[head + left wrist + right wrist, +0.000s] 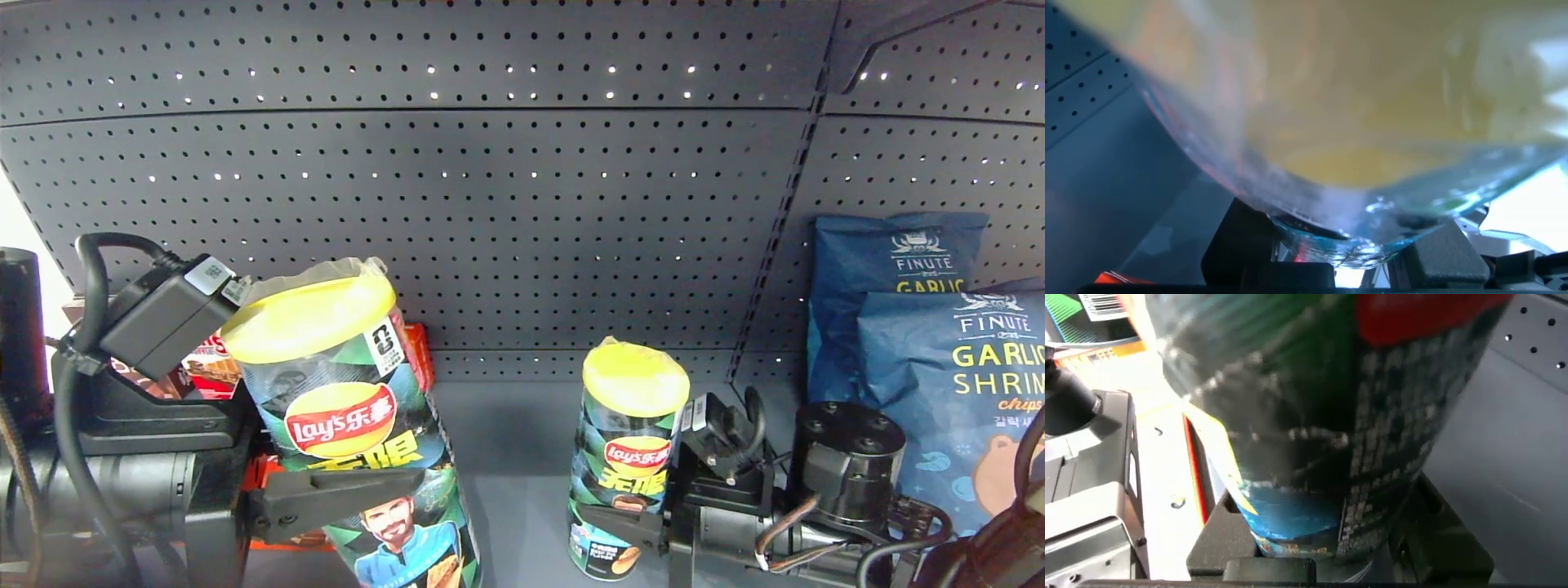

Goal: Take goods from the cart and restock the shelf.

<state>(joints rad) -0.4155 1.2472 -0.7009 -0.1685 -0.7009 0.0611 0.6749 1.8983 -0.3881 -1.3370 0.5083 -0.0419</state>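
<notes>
Currently placing: left end effector (359, 486) clamps a yellow-lidded green chip canister (335, 392), well left of blue snack bags (939, 343); right end effector (624, 518) clamps twin canister (633, 441) near them. Next, likely: lower, release.

Bare grey metal shelf floor (506, 441) lay open between the nearer yellow-lidded cylindrical chip can (343, 408) at 9 o'clock and the farther yellow-lidded cylindrical chip can (629, 457) at 3 o'clock. The dark perforated metal back panel (522, 229) closed it at 12 o'clock; blue foil snack bags (939, 327) blocked farther toward 3 o'clock.
</notes>
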